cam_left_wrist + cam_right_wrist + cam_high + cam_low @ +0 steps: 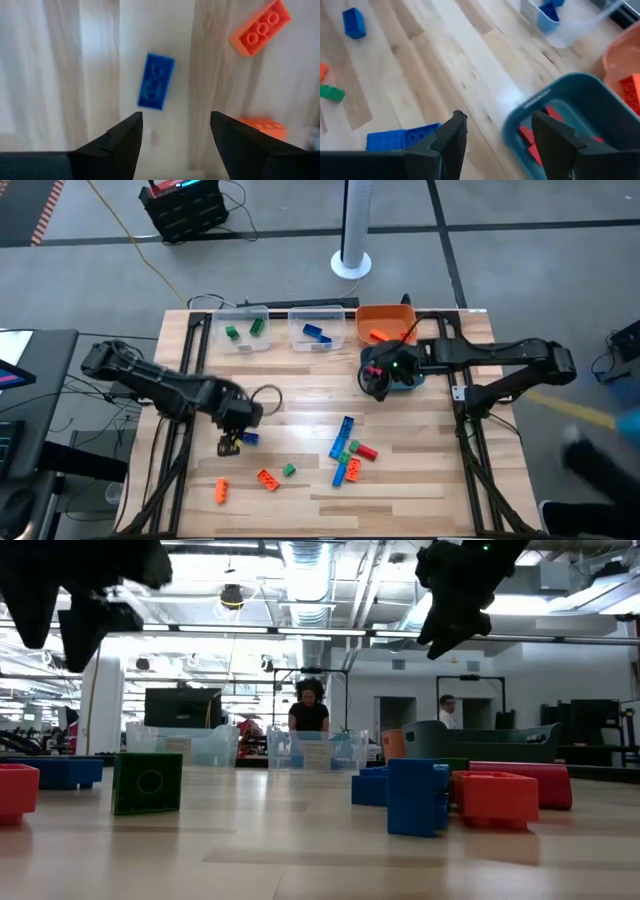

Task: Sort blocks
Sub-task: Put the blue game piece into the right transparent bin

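Left wrist view: left claw (pixel 175 135) is held part open and empty above the worktop (pixel 75 75). A blue brick (pixel 156 81) is seen just ahead, centred between the fingers, long axis along the reach. Right claw (pixel 497 137), open and empty, is moving farther off by the teal bin (pixel 580 90).

Table (pixel 420 490): I see pale wood planks with visible grain, smooth, a soft sheen
Blocks (pixel 155 81): studded plastic, smooth and slightly glossy; blue, orange, red, green
Clear bins (pixel 240 340): see-through plastic; I read faint reflections on the walls
Teal bin (pixel 580 90): opaque plastic, smooth rim
Orange bin (pixel 385 315): opaque plastic, matt
Left gripper (pixel 175 145): my fingers look dark, matt, hard-edged
Right gripper (pixel 500 145): same dark matt finish
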You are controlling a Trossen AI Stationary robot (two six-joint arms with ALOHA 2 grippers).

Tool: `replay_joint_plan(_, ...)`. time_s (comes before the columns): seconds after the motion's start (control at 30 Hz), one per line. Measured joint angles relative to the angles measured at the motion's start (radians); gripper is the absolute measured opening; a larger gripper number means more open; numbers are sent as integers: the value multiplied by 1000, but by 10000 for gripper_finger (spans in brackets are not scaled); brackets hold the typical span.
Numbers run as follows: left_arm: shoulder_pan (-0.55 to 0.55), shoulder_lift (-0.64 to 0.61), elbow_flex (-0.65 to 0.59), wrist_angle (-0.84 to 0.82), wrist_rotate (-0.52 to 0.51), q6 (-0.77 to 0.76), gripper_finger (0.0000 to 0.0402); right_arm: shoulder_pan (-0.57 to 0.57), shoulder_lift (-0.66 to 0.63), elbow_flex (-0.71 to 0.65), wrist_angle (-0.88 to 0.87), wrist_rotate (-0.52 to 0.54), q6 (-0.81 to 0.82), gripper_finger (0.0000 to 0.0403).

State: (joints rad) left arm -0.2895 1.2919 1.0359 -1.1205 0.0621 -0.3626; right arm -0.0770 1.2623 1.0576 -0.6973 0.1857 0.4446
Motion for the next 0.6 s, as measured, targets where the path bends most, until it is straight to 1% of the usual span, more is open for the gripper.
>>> replay_joint_plan(0.07,-48,0,0,29,-64,8,228,21,2,0,2,7,0,226)
replay_joint_plan(0.2,-75,-1,-13,109,-140,64,228,52,-1,0,48,29,0,226)
replay_joint_plan(0.27,-73,-1,-52,155,-132,82,228,60,-1,0,60,30,1,226)
replay_joint_plan(0.33,-65,0,-106,189,-90,86,228,66,0,0,60,30,6,226)
replay_joint_plan(0.4,-57,3,-158,200,-73,75,228,71,1,0,58,30,20,226)
replay_joint_plan(0.6,-42,3,-254,219,-71,8,228,91,2,0,57,52,53,226)
